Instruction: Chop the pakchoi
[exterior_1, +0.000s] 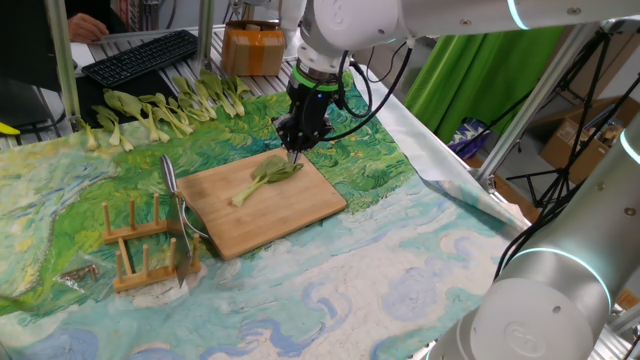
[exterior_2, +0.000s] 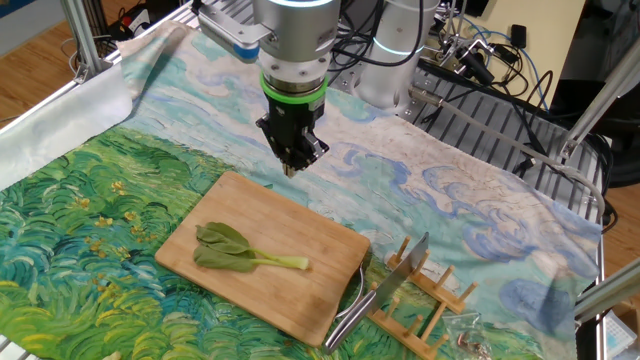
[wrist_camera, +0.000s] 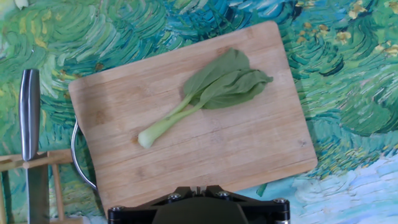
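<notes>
One small pakchoi (exterior_1: 265, 178) (exterior_2: 240, 252) (wrist_camera: 205, 93) lies whole on the wooden cutting board (exterior_1: 270, 215) (exterior_2: 300, 290) (wrist_camera: 249, 149), pale stalk toward the knife side, dark leaves toward the other. My gripper (exterior_1: 296, 153) (exterior_2: 291, 170) (wrist_camera: 198, 188) hangs in the air above the board's near side, in front of the pakchoi. Its fingers are shut together with nothing between them. It does not touch the pakchoi or the board.
A knife (exterior_1: 172, 180) (exterior_2: 400, 275) (wrist_camera: 29, 112) rests on a wooden rack (exterior_1: 140, 250) (exterior_2: 425, 310) beside the board's handle. Several whole pakchoi (exterior_1: 180, 105) lie in a row at the back, with a keyboard (exterior_1: 140, 55) and a brown box (exterior_1: 252, 48) behind them.
</notes>
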